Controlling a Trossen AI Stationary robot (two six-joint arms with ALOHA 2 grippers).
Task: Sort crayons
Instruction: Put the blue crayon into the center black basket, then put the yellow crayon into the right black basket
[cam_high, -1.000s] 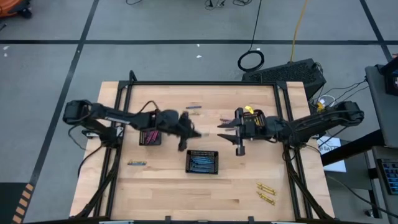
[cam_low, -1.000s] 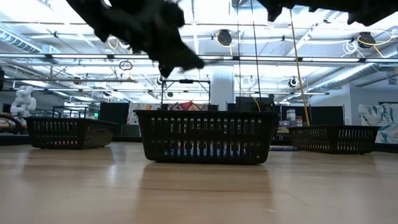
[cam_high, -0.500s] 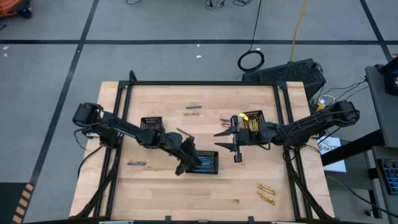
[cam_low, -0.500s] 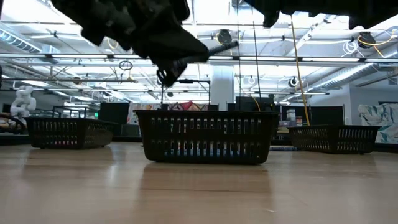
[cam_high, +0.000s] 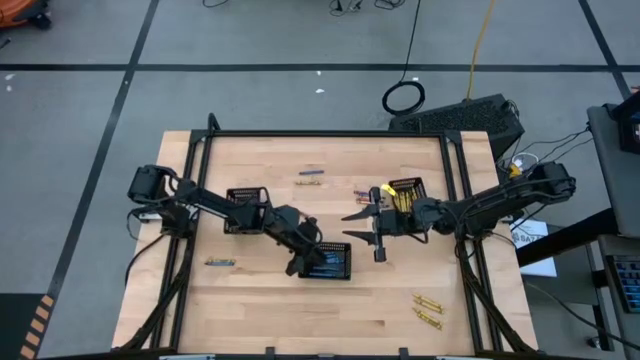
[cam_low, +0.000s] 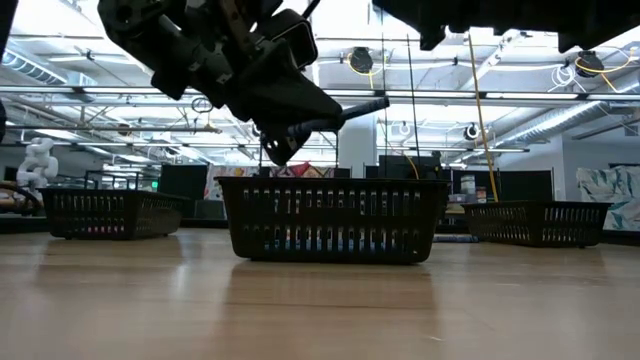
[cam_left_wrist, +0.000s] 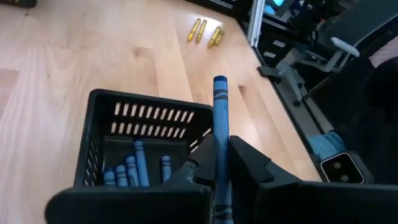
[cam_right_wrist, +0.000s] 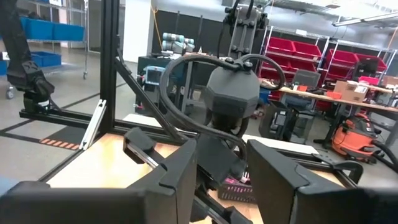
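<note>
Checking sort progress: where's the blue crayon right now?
In the left gripper, pinched over the centre tray that holds blue crayons, per the left wrist view.

- Two dark, near-black jointed arms, matte, with rounded housings at the joints.
- Left claw (cam_left_wrist: 222, 163): two angular black fingers.
- Right claw (cam_right_wrist: 222, 180): blocky black fingers.
- Black cable looping over a rounded joint.

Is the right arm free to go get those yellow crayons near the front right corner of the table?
Probably yes. The right pincer is open and holds nothing, and bare wood lies between it and the yellow crayons. The left pincer is busy over the middle tray.
</note>
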